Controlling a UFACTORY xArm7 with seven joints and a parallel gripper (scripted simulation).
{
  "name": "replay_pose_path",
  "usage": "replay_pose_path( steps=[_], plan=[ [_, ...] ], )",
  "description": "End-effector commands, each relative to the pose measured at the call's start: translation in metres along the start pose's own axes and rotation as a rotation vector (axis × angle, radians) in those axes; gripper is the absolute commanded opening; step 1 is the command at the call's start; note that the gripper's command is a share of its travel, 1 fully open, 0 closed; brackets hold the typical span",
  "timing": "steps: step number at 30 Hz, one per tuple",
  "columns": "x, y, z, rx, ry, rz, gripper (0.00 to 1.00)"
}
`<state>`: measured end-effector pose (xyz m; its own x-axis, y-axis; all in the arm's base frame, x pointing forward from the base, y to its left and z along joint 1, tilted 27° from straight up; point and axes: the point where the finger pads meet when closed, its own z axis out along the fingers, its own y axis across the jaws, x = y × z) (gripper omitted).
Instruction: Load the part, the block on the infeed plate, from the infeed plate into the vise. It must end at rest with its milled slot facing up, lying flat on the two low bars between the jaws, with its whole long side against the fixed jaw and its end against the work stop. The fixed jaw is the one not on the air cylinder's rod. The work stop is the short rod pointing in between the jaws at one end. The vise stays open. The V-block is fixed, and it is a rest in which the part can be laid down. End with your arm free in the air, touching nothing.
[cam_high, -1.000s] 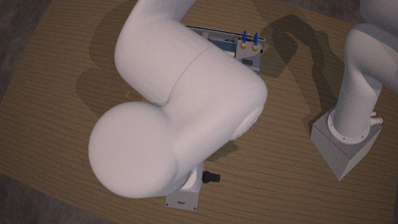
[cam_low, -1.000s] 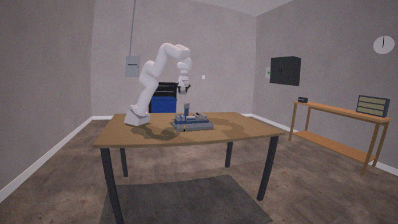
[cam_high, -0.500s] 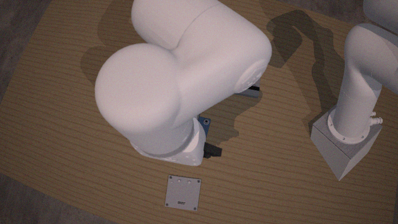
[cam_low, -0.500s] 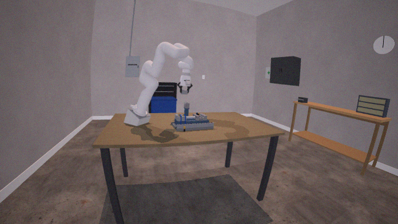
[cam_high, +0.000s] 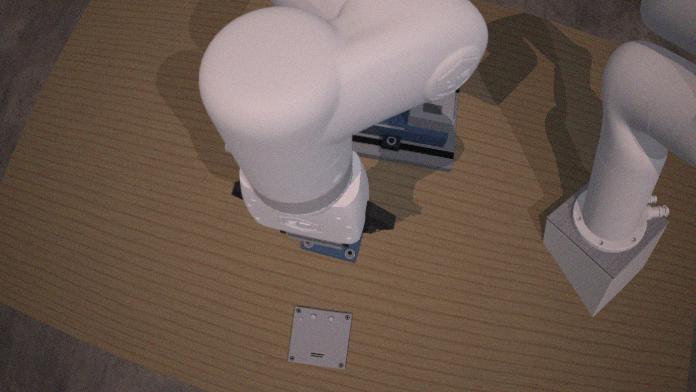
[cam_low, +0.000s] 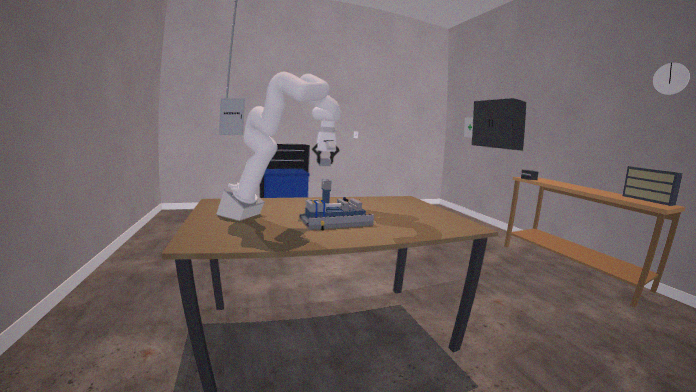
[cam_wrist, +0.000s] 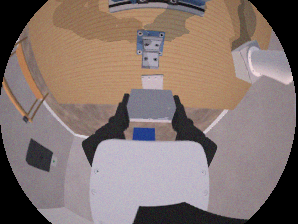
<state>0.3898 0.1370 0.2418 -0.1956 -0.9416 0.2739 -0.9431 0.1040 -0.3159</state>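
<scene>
My gripper (cam_low: 325, 160) (cam_wrist: 151, 101) is shut on the part (cam_low: 325, 162) (cam_wrist: 151, 108), a plain grey block held across both fingers, high in the air. Its milled slot cannot be made out. In the top view the arm hides the part. The infeed plate (cam_high: 320, 337) (cam_wrist: 152, 81) has no block on it. The V-block (cam_low: 326, 185) (cam_wrist: 151, 45) stands on a blue base (cam_high: 327, 250), below the gripper and partly hidden in the top view. The vise (cam_high: 425, 136) (cam_low: 340, 216) lies behind it; the arm hides its jaws in the top view.
The arm's pedestal (cam_high: 605, 260) (cam_low: 240, 207) (cam_wrist: 244, 61) stands on the wooden table (cam_high: 125, 260) (cam_low: 210, 240), to the right in the top view. The vise's long base plate has a dark slot along its front edge. The V-block's post rises well above the table.
</scene>
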Motion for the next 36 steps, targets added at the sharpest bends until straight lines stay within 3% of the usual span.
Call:
replay_pose_path(
  steps=[1, 19, 36],
  plan=[
    [0.017, -0.001, 0.000, 0.011, 0.008, 0.014, 0.00],
    [0.047, 0.001, 0.008, 0.022, 0.042, 0.040, 0.00],
    [0.052, 0.001, 0.009, 0.023, 0.050, 0.045, 0.00]
  ],
)
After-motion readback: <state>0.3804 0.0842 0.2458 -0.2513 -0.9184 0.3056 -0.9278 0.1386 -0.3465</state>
